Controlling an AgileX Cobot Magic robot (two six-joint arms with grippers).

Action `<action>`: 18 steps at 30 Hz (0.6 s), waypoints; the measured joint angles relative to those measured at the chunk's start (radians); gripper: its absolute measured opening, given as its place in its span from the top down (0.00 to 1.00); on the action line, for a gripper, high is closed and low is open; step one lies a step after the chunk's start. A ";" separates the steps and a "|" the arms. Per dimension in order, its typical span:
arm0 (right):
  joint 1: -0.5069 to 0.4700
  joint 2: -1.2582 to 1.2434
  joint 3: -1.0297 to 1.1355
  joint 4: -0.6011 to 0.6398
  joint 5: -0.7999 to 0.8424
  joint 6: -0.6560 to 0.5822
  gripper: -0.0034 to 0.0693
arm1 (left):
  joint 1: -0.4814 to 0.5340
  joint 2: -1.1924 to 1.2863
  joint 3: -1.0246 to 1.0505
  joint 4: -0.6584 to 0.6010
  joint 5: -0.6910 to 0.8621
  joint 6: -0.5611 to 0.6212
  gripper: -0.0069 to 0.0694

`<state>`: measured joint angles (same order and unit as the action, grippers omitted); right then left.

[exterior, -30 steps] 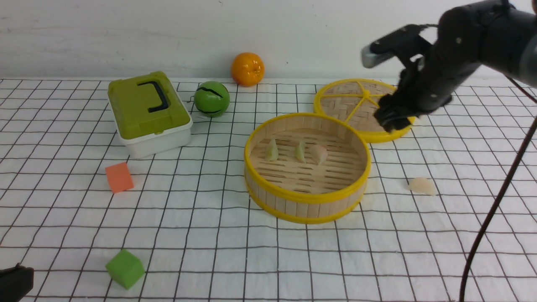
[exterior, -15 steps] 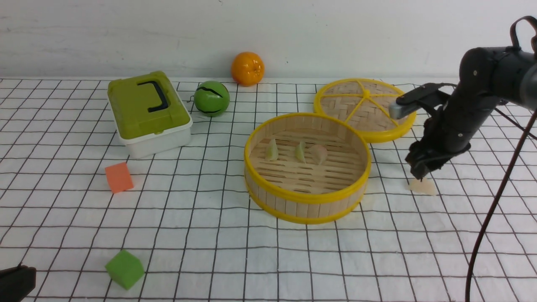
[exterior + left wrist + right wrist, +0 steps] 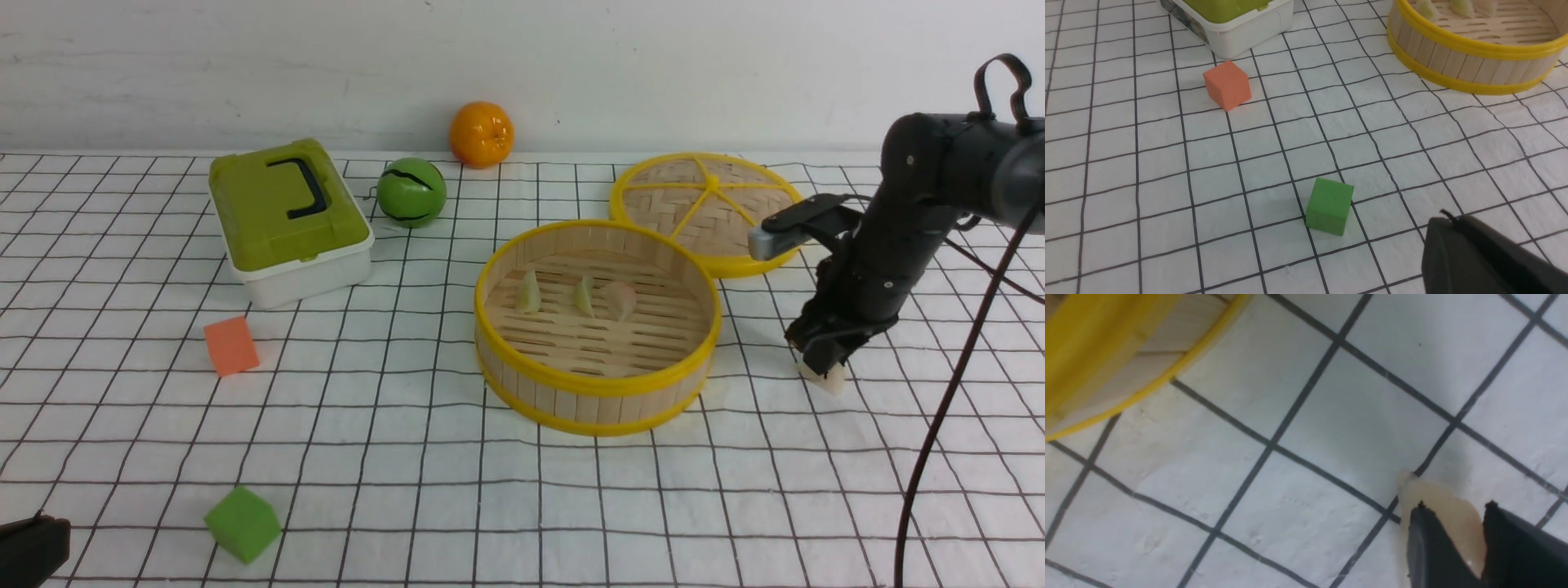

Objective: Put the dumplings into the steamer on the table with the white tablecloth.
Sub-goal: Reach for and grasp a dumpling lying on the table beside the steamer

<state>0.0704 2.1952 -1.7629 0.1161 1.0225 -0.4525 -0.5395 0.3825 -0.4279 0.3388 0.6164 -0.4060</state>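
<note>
We see a bench (image 3: 522,531) covered by a white tablecloth (image 3: 392,392) printed with a thin black grid. Right of the middle stands the steamer (image 3: 600,385), a round bamboo basket with yellow rims. Three dumplings lie in a row on its slatted floor, toward the far side. A pale green dumpling (image 3: 529,294) is on the left and a second green dumpling (image 3: 584,296) is in the middle. A pinkish dumpling (image 3: 620,300) is just beside that one on the right.

The fourth dumpling (image 3: 826,378), whitish, lies on the cloth to the right of the steamer, apart from its wall. The right hand (image 3: 819,363) points down onto it from above. In the right wrist view, its two dark fingers (image 3: 1429,547) press against either side of the dumpling. The hand is gripping it, and the dumpling rests on the cloth at a crossing of grid lines.

The left hand (image 3: 28,549) shows only as a dark shape at the near left corner, well above the bench, and it is closed.

A flat woven lid (image 3: 706,204) with yellow spokes lies just behind the steamer, to the right. At the far left sits a white box with a green lid (image 3: 286,216), with a green ball (image 3: 412,192) beside it. An orange (image 3: 482,133) sits by the far wall. An orange foam cube (image 3: 232,345) lies left of the steamer, and a green foam cube (image 3: 242,523) lies nearer, close to the left hand.
</note>
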 joint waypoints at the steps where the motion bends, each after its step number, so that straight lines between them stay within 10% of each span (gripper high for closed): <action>1: 0.000 -0.001 0.000 0.000 0.005 0.011 0.73 | 0.000 0.000 0.000 0.000 0.000 0.000 0.91; 12: 0.000 -0.124 -0.017 0.042 0.054 0.078 0.73 | 0.000 0.000 0.000 0.000 0.000 0.000 0.91; 18: 0.001 -0.188 -0.071 0.274 0.015 0.062 0.73 | 0.000 0.000 0.000 0.000 0.000 0.000 0.91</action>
<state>0.0717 2.0074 -1.8344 0.3898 1.0377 -0.3902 -0.5395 0.3825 -0.4279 0.3388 0.6164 -0.4060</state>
